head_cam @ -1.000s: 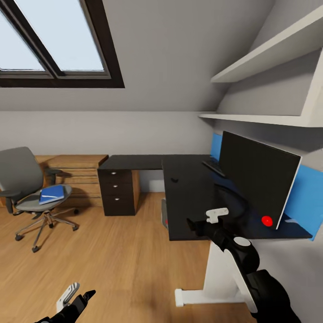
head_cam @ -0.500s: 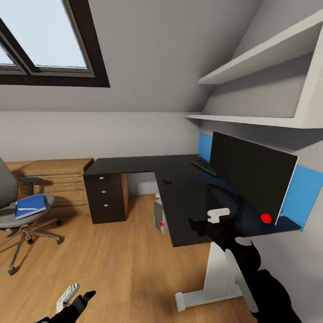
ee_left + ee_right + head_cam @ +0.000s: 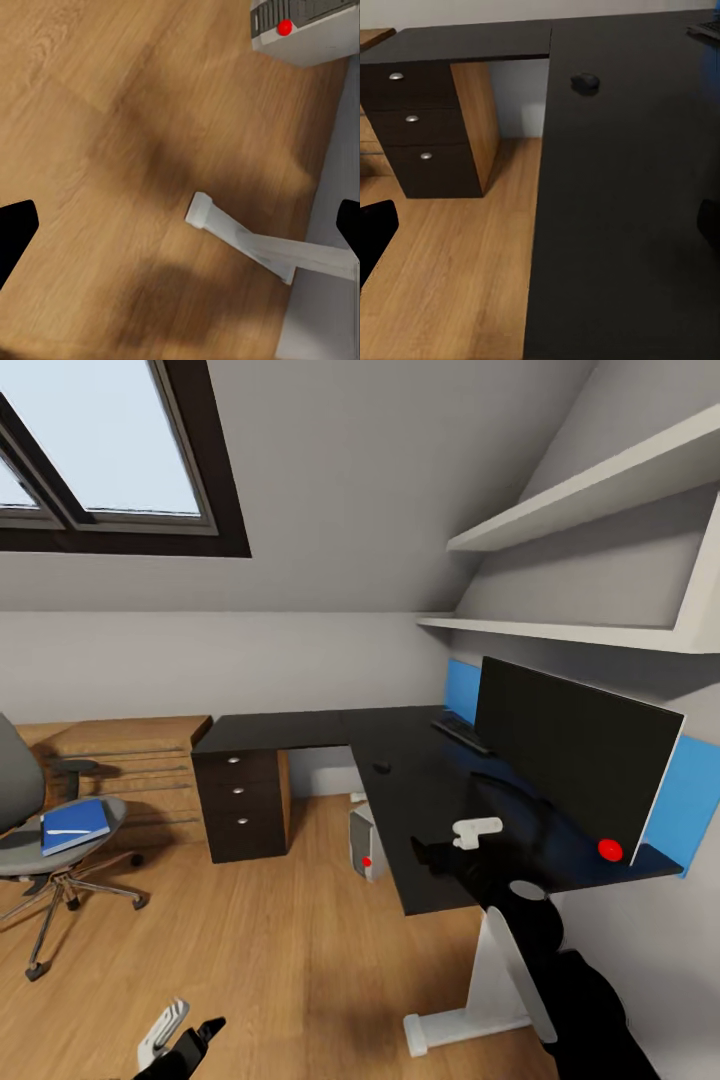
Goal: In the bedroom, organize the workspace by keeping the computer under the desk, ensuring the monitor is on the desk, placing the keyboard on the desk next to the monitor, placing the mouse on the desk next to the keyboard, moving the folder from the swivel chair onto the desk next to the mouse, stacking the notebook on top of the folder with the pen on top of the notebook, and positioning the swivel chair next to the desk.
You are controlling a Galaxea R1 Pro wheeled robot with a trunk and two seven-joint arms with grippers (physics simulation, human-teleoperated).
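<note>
Your head camera is turning a little since half a second ago, so the whole room is sliding a bit to the right in the head view; the things themselves are not moving. Your right tool (image 3: 440, 850) is sitting a bit higher over the front edge of the black L-shaped worktop (image 3: 420, 800) than before, and your left tool (image 3: 185, 1040) is hanging a little lower over the wooden floor (image 3: 250, 940).

On the worktop, the big flat black monitor (image 3: 575, 760) is standing by the wall. The dark flat keyboard (image 3: 460, 733) is lying past its far end. The small black mouse (image 3: 381, 766) is lying alone, well apart from the keyboard. The grey computer box with a red light (image 3: 365, 845) is standing on the floor under the worktop. The blue folder (image 3: 75, 825) is lying on the seat of the grey swivel chair (image 3: 40, 840), well apart from the worktop. White shelves (image 3: 600, 490) are hanging on the wall, and a dark-framed window (image 3: 100, 460) is sitting in the sloped ceiling.

The chair is cut off at the edge. You cannot make out a notebook or pen on the folder. In both wrist views the fingers are standing wide apart and holding nothing.
</note>
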